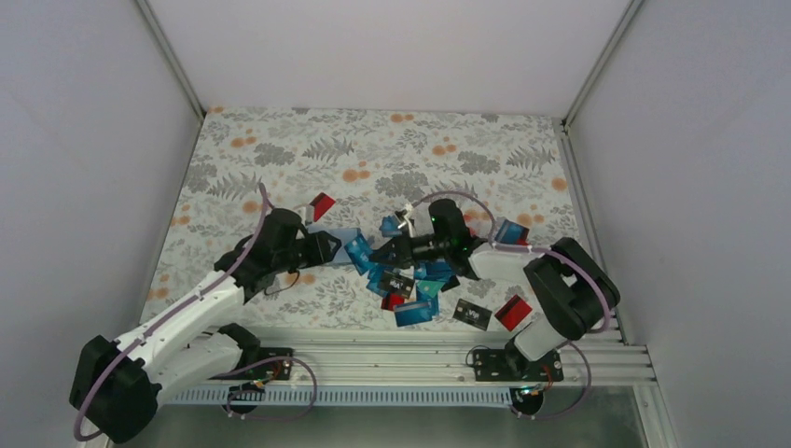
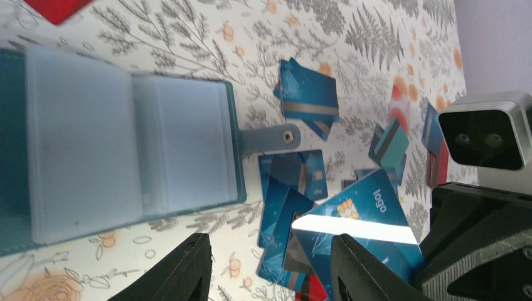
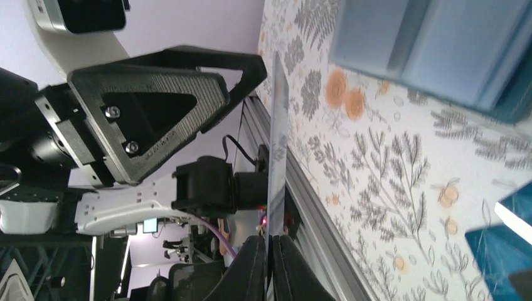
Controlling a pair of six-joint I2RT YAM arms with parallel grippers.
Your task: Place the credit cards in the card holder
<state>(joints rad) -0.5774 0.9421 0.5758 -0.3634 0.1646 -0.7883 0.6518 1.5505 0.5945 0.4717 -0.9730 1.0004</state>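
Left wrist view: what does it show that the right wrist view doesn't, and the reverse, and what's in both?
Only the left wrist: the snap tab of the holder, a red card at the top edge, and the face of the blue card, printed "logo".
Only the right wrist: the right gripper shut on that blue card, seen edge-on, and the rail at the table's edge.
Both: the open holder with its pale pockets, the left gripper, open with nothing between its fingers, and the floral cloth.
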